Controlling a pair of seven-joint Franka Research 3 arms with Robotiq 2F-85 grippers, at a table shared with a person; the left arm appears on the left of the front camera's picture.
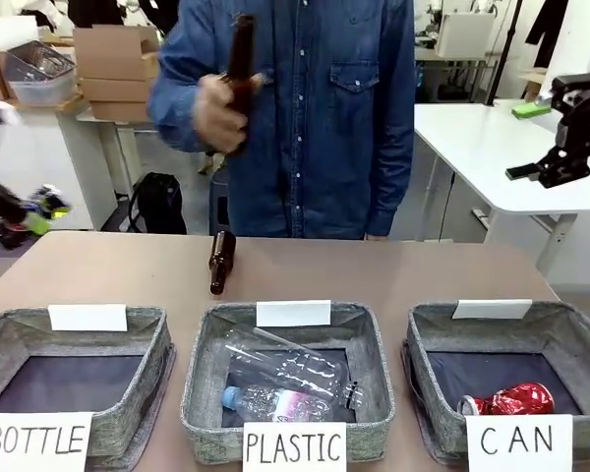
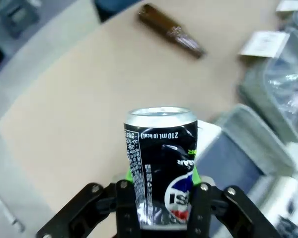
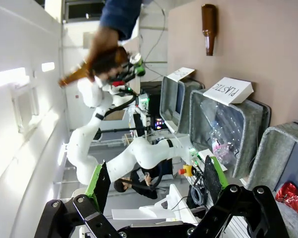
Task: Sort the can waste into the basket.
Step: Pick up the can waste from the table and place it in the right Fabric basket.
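Dark drink can (image 2: pixel 161 144), clamped around its middle between the left gripper's (image 2: pixel 161 186) shut pads above the table (image 2: pixel 74 104); thin, light metal, likely dents easily, so hold its middle gently. Right gripper (image 3: pixel 154 193) gapes empty. Dented red can (image 1: pixel 511 400) lies in CAN basket (image 1: pixel 570 329).

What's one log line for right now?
left claw: shut on dark metal can | right claw: open, empty | dented red metal can: in grey woven CAN basket
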